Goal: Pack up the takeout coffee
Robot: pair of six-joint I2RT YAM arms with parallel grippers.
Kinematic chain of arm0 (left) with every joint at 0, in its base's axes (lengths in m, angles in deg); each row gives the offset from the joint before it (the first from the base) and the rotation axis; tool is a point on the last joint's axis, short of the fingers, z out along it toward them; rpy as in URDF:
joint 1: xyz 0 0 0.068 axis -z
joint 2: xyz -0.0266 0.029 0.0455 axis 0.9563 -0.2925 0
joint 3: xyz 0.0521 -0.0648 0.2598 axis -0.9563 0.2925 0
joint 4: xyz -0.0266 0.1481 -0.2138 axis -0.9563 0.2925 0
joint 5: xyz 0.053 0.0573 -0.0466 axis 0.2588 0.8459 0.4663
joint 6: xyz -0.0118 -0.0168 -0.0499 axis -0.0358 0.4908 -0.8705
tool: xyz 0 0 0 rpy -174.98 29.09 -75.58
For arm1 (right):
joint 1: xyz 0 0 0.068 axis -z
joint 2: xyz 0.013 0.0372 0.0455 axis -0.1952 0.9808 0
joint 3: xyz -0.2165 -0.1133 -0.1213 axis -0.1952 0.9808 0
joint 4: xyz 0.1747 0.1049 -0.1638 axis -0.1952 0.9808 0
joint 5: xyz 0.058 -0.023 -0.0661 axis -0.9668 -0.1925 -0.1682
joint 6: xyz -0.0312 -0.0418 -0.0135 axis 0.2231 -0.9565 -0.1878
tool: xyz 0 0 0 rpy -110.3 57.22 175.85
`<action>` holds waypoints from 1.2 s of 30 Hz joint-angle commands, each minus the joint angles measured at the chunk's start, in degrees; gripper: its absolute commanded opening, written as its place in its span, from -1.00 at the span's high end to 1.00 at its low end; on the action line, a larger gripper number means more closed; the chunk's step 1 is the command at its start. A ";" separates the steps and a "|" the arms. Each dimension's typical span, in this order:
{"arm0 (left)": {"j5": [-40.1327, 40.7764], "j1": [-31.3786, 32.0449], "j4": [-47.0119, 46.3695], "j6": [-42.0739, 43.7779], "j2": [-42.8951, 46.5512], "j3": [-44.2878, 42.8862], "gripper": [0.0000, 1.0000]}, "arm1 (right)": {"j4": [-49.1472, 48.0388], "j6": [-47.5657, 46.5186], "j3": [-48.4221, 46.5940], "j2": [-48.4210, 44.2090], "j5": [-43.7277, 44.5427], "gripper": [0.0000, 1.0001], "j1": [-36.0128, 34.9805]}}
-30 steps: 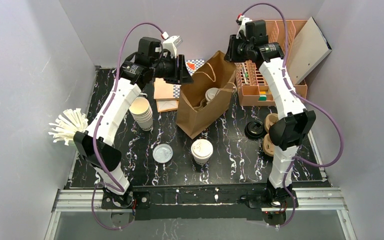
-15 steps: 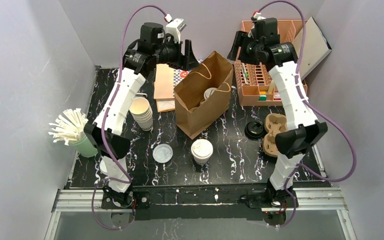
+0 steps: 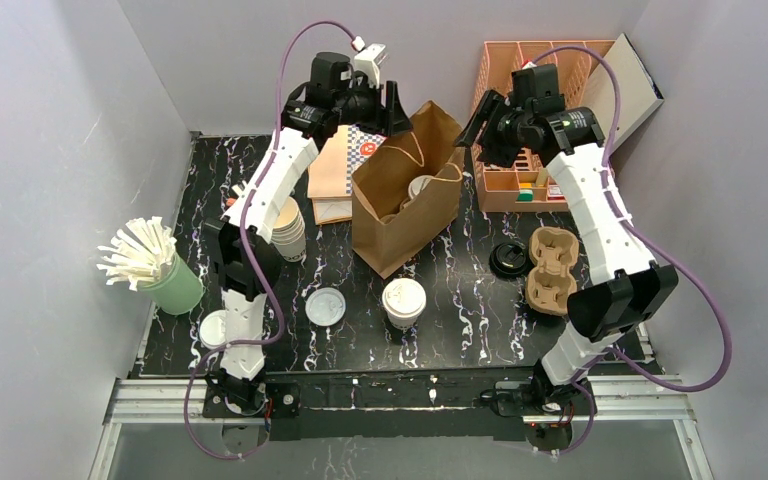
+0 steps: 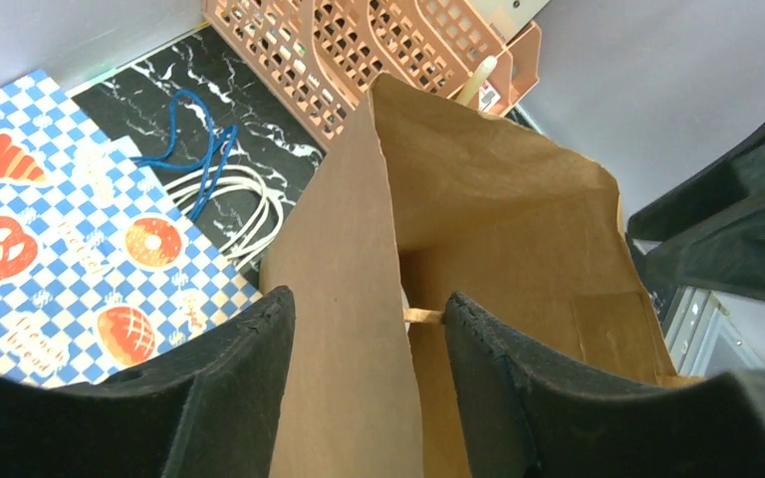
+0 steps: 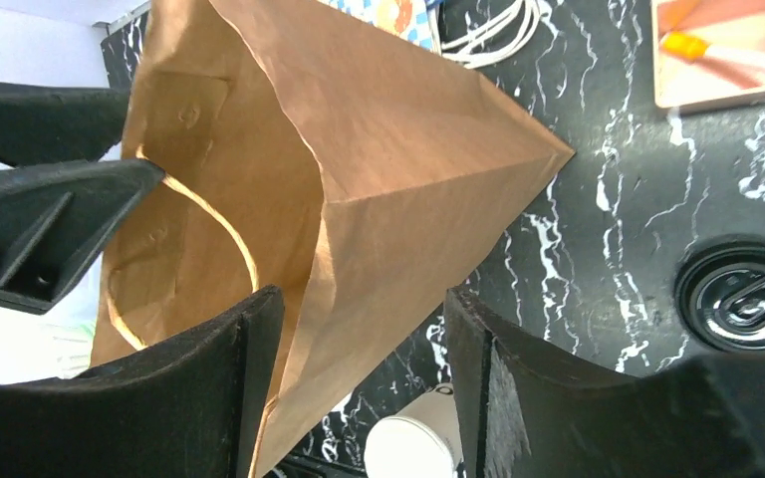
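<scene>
Brown paper bag (image 3: 400,215), upright, mid-table toward the far edge. One white-lidded coffee cup (image 3: 422,187) sits inside; a second lidded cup (image 3: 403,300) stands near the front edge. I see the left gripper (image 4: 369,329) and right gripper (image 5: 364,319) both spread, empty, at the bag's top.

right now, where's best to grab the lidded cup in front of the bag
Take the cup by its paper wall just under its lid, jaws level, coming from its right. It stands upright, so a pinch from above would likely press on the lid; the bag stands behind it and a loose lid lies to its left, while its right side looks free.
</scene>
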 commanded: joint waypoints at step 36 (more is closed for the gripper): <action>1.56 0.96 -8.10 -9.81 7.59 5.87 0.99 | -0.97 -5.96 -16.87 13.52 2.69 0.77 1.19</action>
